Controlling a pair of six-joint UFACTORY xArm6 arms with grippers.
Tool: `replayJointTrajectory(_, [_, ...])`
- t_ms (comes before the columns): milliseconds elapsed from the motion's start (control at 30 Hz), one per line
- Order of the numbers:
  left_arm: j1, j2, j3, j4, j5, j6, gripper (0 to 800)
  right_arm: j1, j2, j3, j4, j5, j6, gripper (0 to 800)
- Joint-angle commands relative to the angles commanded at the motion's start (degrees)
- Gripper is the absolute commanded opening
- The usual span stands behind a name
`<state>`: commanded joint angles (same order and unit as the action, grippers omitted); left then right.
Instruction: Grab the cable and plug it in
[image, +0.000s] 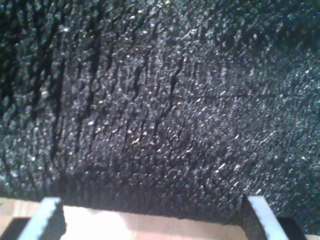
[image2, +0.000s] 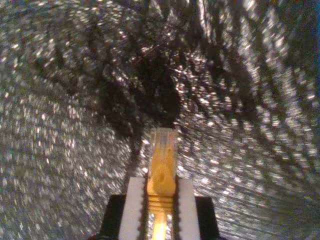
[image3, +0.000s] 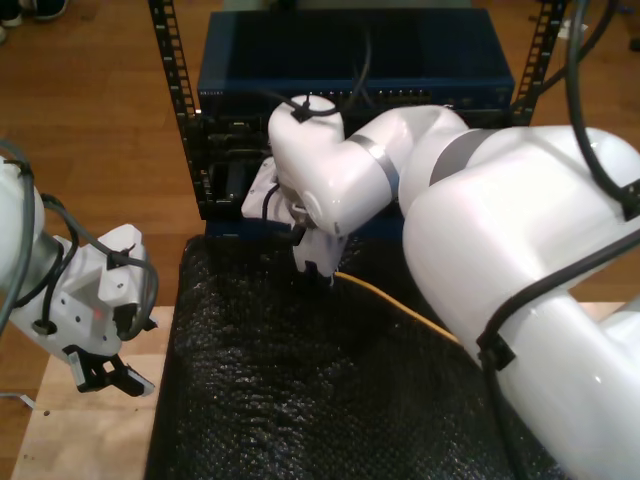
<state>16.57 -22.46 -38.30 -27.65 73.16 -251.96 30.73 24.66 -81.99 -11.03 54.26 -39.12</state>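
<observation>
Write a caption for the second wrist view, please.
My second gripper holds the yellow-orange cable just behind its clear plug, poised above the black foam mat.

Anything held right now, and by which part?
My second hand pinches the yellow cable just behind its clear plug. My first hand is open, holding nothing.

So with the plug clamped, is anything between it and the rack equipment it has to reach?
Nothing visible. My second gripper holds the yellow-orange network cable by its plug over the black bubbled mat. The arm's white wrist hides the blue rack unit face near it, so the port is unseen.
</observation>
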Motion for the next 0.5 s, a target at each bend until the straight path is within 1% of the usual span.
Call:
replayJointTrajectory(100, [0.09,-0.09,0.09,0.00,0.44,0.00,800,-0.09,-1.67,0.26,0.00,0.53,-2.73,4])
replayJointTrajectory(167, [0.00,-0.18,0.00,-0.09,0.97,0.00,800,-0.09,-2.55,0.26,1.23,1.93,-3.69,4])
replayJointTrajectory(233, [0.00,-0.18,-0.09,-0.26,1.32,0.00,800,-0.26,-3.25,0.18,3.78,3.96,-5.80,4])
replayJointTrajectory(433, [-0.09,-0.09,-0.18,-1.14,1.32,0.18,800,-1.14,-7.21,0.26,14.42,8.88,-15.74,4])
replayJointTrajectory(500, [-0.18,-0.09,-0.35,-1.23,1.41,0.09,800,-1.23,-8.35,0.35,15.56,9.67,-17.41,4])
